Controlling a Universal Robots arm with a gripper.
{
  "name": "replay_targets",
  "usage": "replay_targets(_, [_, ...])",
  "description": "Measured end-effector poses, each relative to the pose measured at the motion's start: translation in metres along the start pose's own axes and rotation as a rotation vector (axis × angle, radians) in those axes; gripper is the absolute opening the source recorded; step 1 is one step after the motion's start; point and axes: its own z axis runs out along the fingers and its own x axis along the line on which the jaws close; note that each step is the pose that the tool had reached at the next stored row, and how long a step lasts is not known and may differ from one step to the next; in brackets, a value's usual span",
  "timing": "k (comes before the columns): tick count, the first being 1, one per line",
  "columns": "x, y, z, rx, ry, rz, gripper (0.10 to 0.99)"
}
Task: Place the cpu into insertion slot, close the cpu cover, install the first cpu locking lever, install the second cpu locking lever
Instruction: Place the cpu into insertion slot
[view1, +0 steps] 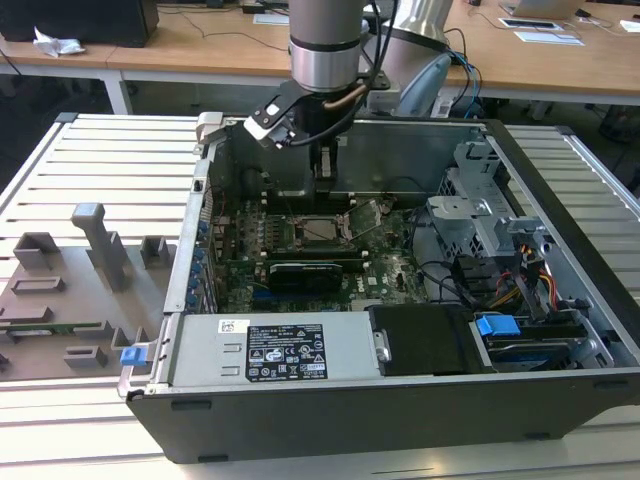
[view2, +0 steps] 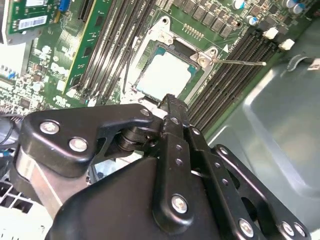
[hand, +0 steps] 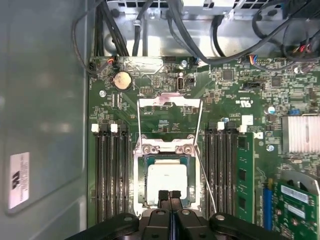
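Gripper (hand: 169, 194) closed, empty, over cpu (hand: 166, 179)

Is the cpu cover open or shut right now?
Open. In the first wrist view the cpu cover is swung back, green board showing through its window, and the cpu lies with its pale top uncovered.

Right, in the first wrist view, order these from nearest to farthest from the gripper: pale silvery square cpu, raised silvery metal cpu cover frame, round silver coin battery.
1. The cpu, seated just beyond the gripper.
2. The cpu cover, standing open past the cpu.
3. The coin battery, farthest, near the board's edge.
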Motion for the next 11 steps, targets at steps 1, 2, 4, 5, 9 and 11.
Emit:
replay_targets(1, [0.0,0.0002,-0.0037,0.0,0.0,0.0,0.106])
replay_targets(2, [-0.0001,0.0003,-0.0062,0.0,0.0,0.0,0.106])
replay_targets(4, [-0.0001,0.0005,-0.009,0.0,0.0001,0.0,0.106])
replay_targets(5, [-0.0001,0.0005,-0.009,0.0,0.0002,0.0,0.106])
replay_targets(9, [-0.0001,0.0005,-0.0091,0.0,0.0,0.0,0.106])
replay_targets(11, [-0.0001,0.0005,-0.0091,0.0,0.0001,0.0,0.106])
